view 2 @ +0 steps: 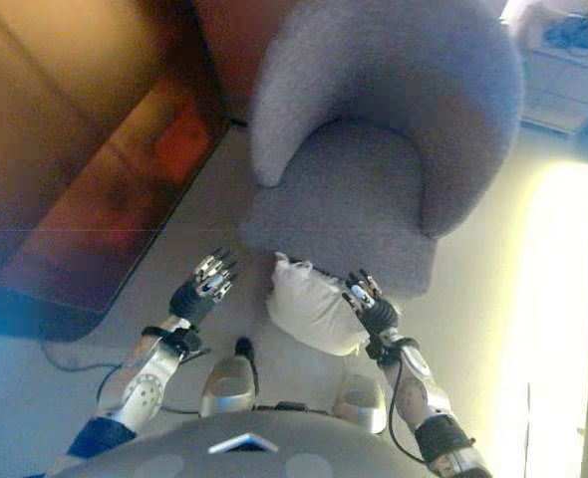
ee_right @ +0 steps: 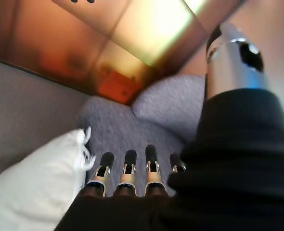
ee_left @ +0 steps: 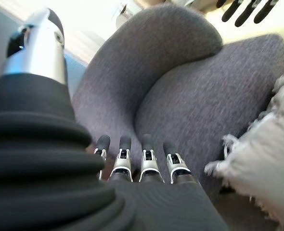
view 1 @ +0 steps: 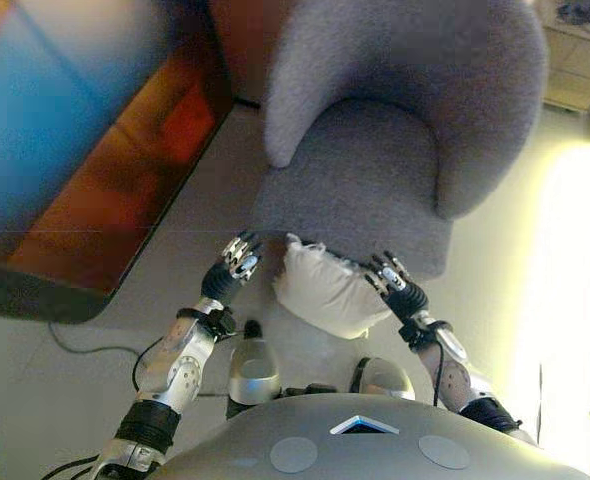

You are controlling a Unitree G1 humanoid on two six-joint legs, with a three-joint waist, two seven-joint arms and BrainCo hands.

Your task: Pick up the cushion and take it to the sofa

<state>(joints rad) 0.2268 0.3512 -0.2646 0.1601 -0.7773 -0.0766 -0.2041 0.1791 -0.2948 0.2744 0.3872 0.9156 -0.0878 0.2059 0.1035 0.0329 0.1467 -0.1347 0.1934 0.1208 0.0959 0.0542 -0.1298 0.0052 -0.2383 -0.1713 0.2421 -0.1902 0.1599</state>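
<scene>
A white cushion [view 1: 325,285] with frayed corners lies between my two hands, against the front edge of the grey armchair-like sofa [view 1: 375,170]. My left hand [view 1: 237,262] is open, fingers straight, a short gap to the left of the cushion. My right hand [view 1: 393,280] is open at the cushion's right edge, beside or just touching it. In the left wrist view the cushion [ee_left: 272,159] shows past the fingers [ee_left: 132,159], with the sofa seat [ee_left: 195,101] ahead. In the right wrist view the cushion [ee_right: 36,187] lies beside the fingers [ee_right: 127,168].
A dark reddish-brown table or cabinet [view 1: 95,150] stands to the left of the sofa. A black cable [view 1: 85,350] runs over the grey floor at lower left. A bright strip of light [view 1: 575,300] falls on the floor at the right.
</scene>
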